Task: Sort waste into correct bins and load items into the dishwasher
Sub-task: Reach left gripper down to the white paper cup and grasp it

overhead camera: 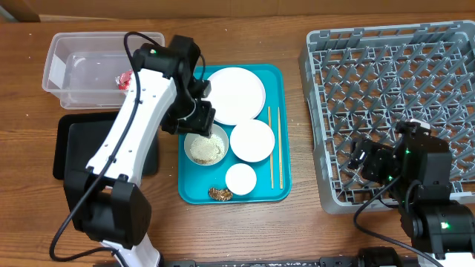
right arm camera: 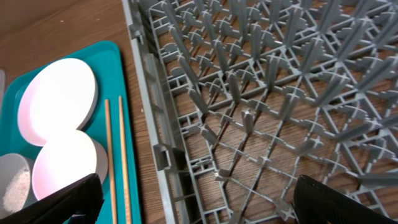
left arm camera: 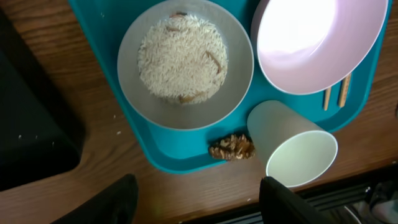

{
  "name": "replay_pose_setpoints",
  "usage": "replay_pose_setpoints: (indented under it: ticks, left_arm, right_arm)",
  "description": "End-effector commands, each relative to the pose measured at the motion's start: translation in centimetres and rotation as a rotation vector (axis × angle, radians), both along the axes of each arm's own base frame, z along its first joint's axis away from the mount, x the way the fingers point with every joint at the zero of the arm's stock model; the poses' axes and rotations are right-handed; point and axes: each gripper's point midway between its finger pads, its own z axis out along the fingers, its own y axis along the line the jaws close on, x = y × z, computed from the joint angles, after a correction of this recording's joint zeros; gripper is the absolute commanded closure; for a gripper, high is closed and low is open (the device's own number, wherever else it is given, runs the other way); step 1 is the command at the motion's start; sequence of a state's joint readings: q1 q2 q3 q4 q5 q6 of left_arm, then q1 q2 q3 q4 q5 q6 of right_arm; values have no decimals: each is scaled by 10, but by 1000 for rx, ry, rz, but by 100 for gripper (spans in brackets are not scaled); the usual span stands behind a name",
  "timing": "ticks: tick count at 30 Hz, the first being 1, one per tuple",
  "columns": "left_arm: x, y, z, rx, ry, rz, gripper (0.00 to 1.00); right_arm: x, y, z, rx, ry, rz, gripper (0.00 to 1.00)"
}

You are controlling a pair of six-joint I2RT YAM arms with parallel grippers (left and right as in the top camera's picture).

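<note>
Overhead and wrist views of a wooden table [overhead camera: 297, 222] with two robot arms, early in a sorting and loading job.

**Done so far:** a crumpled red-and-white wrapper [overhead camera: 125, 79] lies inside the clear tub [overhead camera: 56, 55] at the table's far left corner. The tissue wad cannot be made out in any view.

**Left to do, waste:** the black tray [overhead camera: 70, 152], just in front of the tub, looks bare where the arm does not cover it. White rice [left arm camera: 182, 56] fills the grey-rimmed bowl [left arm camera: 127, 68] on the left side of the teal tray [overhead camera: 191, 178]. A small brown lump [left arm camera: 232, 147] sits at that tray's near edge, touching the cup [left arm camera: 292, 146], or very nearly.

**Left to do, dishes:** the plate [overhead camera: 235, 95] at the teal tray's far edge, the empty bowl [overhead camera: 252, 140] at its middle, the cup and the chopsticks [overhead camera: 274, 148] along its right edge are all on the teal tray. The grey dish rack [overhead camera: 393, 81] on the table's right side holds nothing.

**Tools:** the left gripper [left arm camera: 199, 190] hovers above the rice bowl, fingers apart and empty. The right gripper [right arm camera: 199, 199] hangs over the rack's near left part, fingers spread wide and empty.

Judging from this, most of the job lies ahead.
</note>
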State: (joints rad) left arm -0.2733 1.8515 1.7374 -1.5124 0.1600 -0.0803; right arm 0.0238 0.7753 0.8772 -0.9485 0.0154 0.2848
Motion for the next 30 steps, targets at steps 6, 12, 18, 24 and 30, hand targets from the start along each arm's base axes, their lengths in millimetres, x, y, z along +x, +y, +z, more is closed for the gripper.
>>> replay_pose_setpoints:
  ticks: [6,12,18,24,30]
  left_arm:
    - [-31,-17,48,4,-345,-37,34]
    - [-26,-42,17,-79,-477,-180,10]
    - [-31,-64,-24,-154,-372,-330,19]
    - [-40,-69,-46,-144,-281,-355,27]
    - [-58,-76,-50,-159,-216,-388,28]
  right_arm:
    - [-1,-23,9,-18,-17,-101,0]
    - [2,-26,3,-20,12,-110,0]
    - [5,-26,-8,-20,61,-110,0]
    - [5,-26,-21,-20,121,-109,0]
    - [6,-26,-25,-20,142,-109,0]
